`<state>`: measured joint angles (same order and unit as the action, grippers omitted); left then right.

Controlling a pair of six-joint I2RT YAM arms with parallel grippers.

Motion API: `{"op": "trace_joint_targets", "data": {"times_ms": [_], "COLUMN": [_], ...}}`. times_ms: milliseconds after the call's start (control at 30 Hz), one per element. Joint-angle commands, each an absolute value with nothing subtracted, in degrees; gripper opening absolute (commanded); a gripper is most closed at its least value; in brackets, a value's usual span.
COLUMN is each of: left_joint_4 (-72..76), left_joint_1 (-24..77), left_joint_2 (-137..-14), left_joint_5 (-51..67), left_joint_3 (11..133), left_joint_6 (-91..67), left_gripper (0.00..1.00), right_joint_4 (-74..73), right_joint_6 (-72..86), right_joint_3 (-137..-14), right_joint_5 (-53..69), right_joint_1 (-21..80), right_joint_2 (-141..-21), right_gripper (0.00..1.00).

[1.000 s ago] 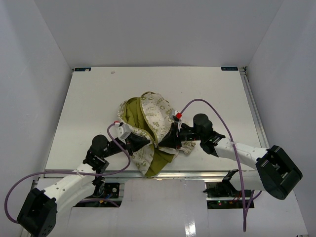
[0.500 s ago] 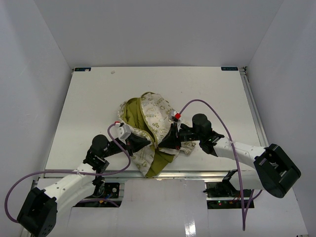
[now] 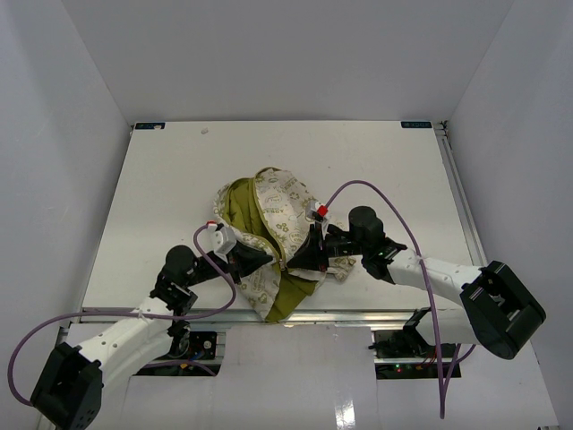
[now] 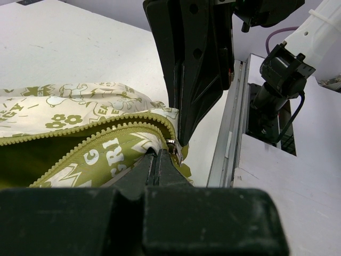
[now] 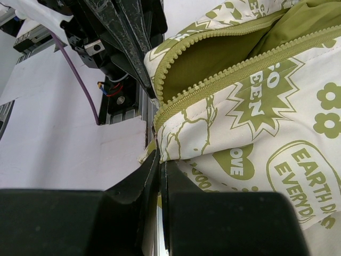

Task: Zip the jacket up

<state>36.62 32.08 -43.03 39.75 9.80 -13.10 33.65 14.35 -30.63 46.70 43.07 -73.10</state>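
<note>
While the jacket [image 3: 277, 215] is lying crumpled near the front of the table [image 3: 161, 179], the left gripper [image 3: 269, 257] and right gripper [image 3: 288, 262] are pinching it, jaws together, at the base of the open zipper [image 5: 234, 69]. One should be anchoring the hem taut.

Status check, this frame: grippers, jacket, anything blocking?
Left gripper and right gripper shut on jacket at zipper base. Teeth apart above. Nothing blocking.

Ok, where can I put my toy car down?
Bare white tabletop lies behind the cream jacket with olive-green prints, up to the back wall, and far out on either side. Crowded: front middle, where left hand and right hand pinch its hem.
</note>
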Motion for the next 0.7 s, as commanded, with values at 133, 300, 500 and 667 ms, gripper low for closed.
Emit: {"op": "trace_joint_targets", "data": {"times_ms": [133,300,500,667], "left_joint_4": [39.1,39.5,39.9,40.2], "left_joint_1": [32.1,32.1,32.2,32.2], "left_joint_2": [-42.5,-42.6,-42.8,-43.8], "left_joint_5": [42.5,43.5,44.6,45.9], "left_joint_3": [9.2,9.2,8.9,9.1], "left_joint_6": [-12.8,-12.8,-12.7,-12.7], "left_gripper": [0.0,0.0,0.0,0.0], "right_joint_4": [37.0,37.3,37.4,37.7], "right_joint_6": [13.5,13.7,14.2,14.5], "right_joint_3": [-30.8,-30.8,-31.0,-31.3], "right_joint_5": [48.9,49.4,49.6,50.1], "right_joint_1": [42.5,42.5,42.2,41.8], "right_joint_2": [-71.0,-70.9,-71.0,-70.9], "right_gripper": [0.08,0.08,0.08,0.08]}}
